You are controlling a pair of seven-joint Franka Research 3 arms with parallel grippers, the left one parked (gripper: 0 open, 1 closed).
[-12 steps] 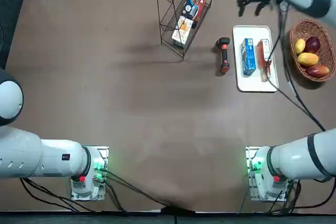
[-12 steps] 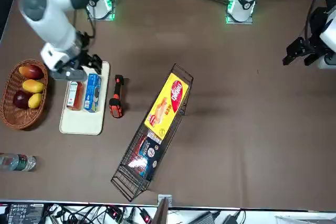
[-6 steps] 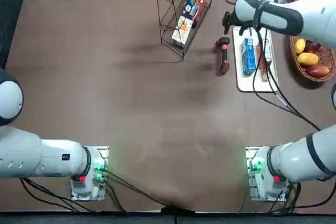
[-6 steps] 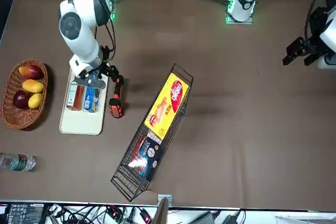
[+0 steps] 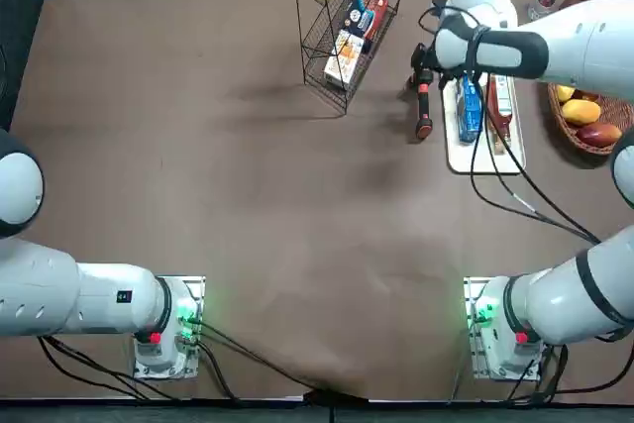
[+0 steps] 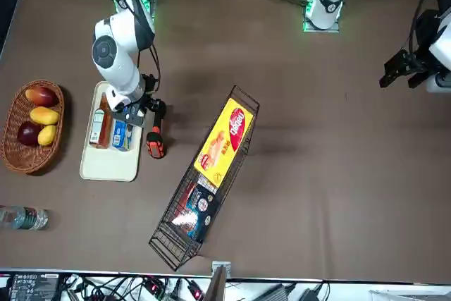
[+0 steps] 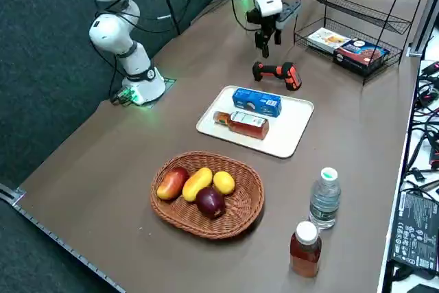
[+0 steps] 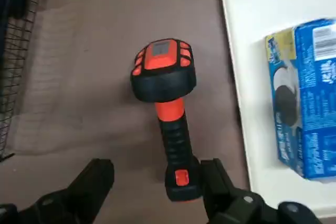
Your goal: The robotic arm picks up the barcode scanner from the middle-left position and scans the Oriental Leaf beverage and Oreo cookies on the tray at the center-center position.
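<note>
The white robotic arm's black claw (image 8: 155, 182) hovers with jaws apart over the black, orange-handled barcode scanner (image 5: 423, 106) at upper right of the top view, just left of the white rectangular tray (image 5: 482, 158).

The arm (image 5: 555, 42) has a glossy white shell, and its hand (image 8: 152, 195) is matt black plastic, fingers spread. The scanner (image 8: 167, 129) is matt black plastic with smooth orange parts and a ribbed grip. The tray (image 7: 291, 132) looks like smooth white plastic. The Oreo pack (image 8: 307, 98) is shiny printed wrap. The tabletop (image 5: 248, 195) is matt brown, cloth-like. The rack (image 6: 211, 195) is thin dark wire, and the basket (image 7: 247, 211) is rough woven wicker.
</note>
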